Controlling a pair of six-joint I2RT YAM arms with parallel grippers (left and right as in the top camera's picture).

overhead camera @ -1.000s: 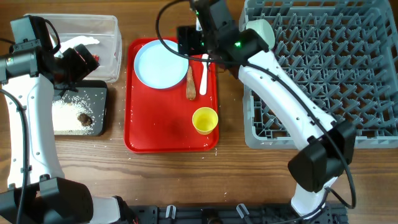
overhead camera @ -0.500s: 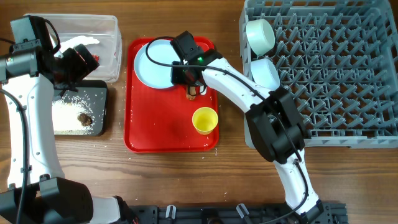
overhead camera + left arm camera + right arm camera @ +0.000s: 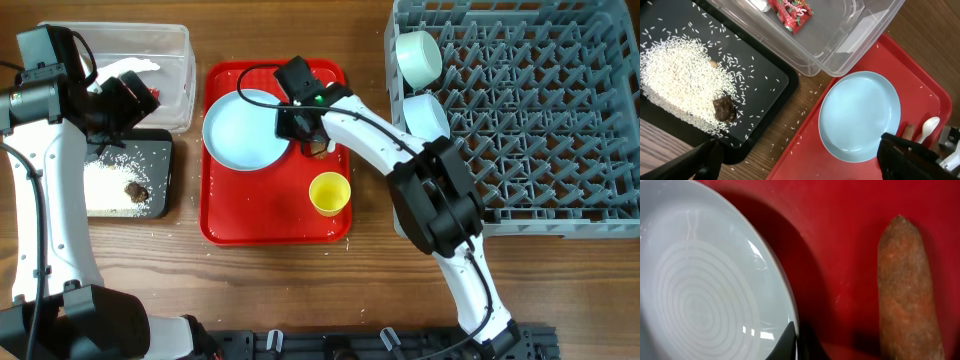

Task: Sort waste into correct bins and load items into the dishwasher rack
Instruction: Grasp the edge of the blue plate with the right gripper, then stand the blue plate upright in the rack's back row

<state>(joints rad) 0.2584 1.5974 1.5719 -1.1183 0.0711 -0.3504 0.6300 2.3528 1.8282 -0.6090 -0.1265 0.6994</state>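
My right gripper (image 3: 300, 122) (image 3: 799, 342) is shut on the right rim of the pale-blue plate (image 3: 240, 130) (image 3: 705, 290) (image 3: 860, 115), which lies on the red serving tray (image 3: 270, 218). The brown sausage stick (image 3: 905, 285) (image 3: 909, 131) lies just right of that rim, with the white spoon (image 3: 927, 129) beyond it. A yellow cup (image 3: 329, 193) stands on the tray's front right. My left gripper (image 3: 125, 95) (image 3: 800, 165) hangs open above the black tray (image 3: 160, 150) and tub edge, holding nothing. Two bowls (image 3: 418, 55) (image 3: 425, 115) sit in the dishwasher rack (image 3: 540, 120).
The black tray holds loose rice (image 3: 680, 85) and a brown lump (image 3: 724, 109). The clear tub (image 3: 175, 60) holds a red wrapper (image 3: 790, 9) and white paper. Stray rice grains dot the wood and the red tray. The right arm stretches across from the rack's left edge.
The right gripper dropped from the tray's far edge to the plate's right rim and shut on it. The plate slid toward the front left. The left arm stayed still.
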